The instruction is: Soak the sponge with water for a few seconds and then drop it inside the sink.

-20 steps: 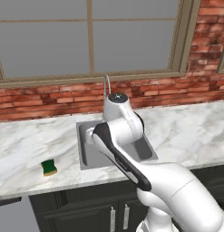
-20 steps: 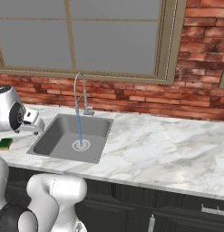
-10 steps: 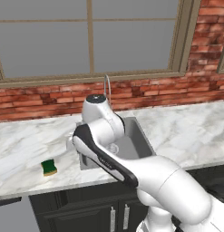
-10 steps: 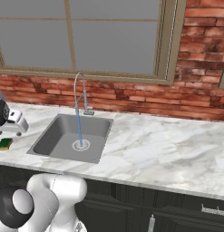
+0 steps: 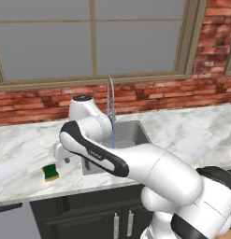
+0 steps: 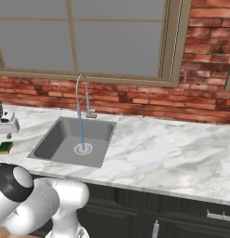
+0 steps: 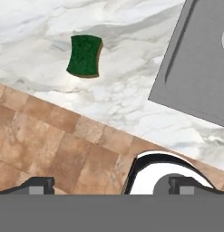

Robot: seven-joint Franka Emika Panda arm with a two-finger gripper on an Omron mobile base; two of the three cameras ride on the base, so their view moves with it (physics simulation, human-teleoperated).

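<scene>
Hand view, green-topped rectangular sponge [image 7: 85, 55] on veined marble, matte grey sink [image 7: 195, 68] beside, tool [image 7: 109, 185] released

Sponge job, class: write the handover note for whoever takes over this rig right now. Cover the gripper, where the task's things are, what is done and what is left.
Gripper: open, holding nothing, above the counter's front edge and the floor, left of the sink.
Sponge: flat on the marble counter, green side up, left of the sink, apart from the gripper.
Water: running from the tap onto the drain.
Done: tap is on; the arm is over on the sponge's side.
Left: reach and grasp the sponge, hold it under the stream a few seconds, then drop it in the sink.
</scene>
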